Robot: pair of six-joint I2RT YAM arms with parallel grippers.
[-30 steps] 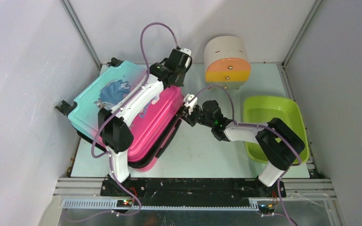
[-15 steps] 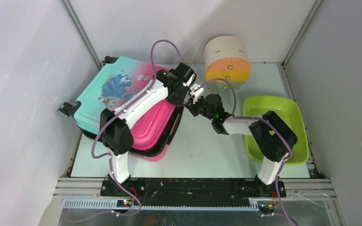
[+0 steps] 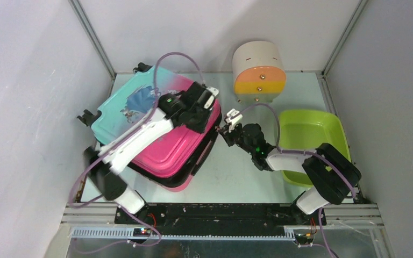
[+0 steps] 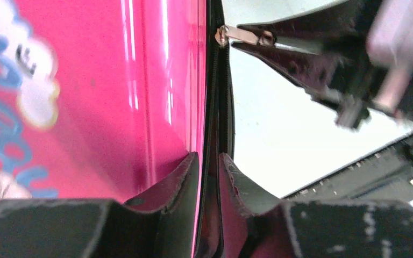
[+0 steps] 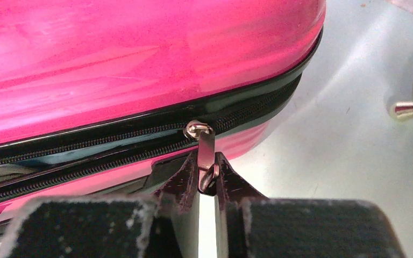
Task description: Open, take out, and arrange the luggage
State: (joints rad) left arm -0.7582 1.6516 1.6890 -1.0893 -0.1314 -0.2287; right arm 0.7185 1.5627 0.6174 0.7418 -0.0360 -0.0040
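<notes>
The luggage (image 3: 150,129), a pink-to-teal hard-shell suitcase, lies tilted at the table's left, its lid slightly lifted along the right side. My left gripper (image 3: 207,107) is opening at the lid's pink edge and black zipper trim (image 4: 208,177). My right gripper (image 3: 227,128) is shut on the silver zipper pull (image 5: 206,153) at the suitcase's right corner; the pull also shows in the left wrist view (image 4: 242,35). To the pull's left, grey lining (image 5: 2,173) shows through the unzipped seam.
A beige cylinder with an orange-yellow face (image 3: 258,71) stands at the back centre. A lime-green plastic tray (image 3: 307,141) sits at the right, behind my right arm. Cage walls close in on the left, back and right.
The suitcase has turned and shifted toward the back and right. My left arm swung over its lid and my right gripper moved right with the zipper pull.
</notes>
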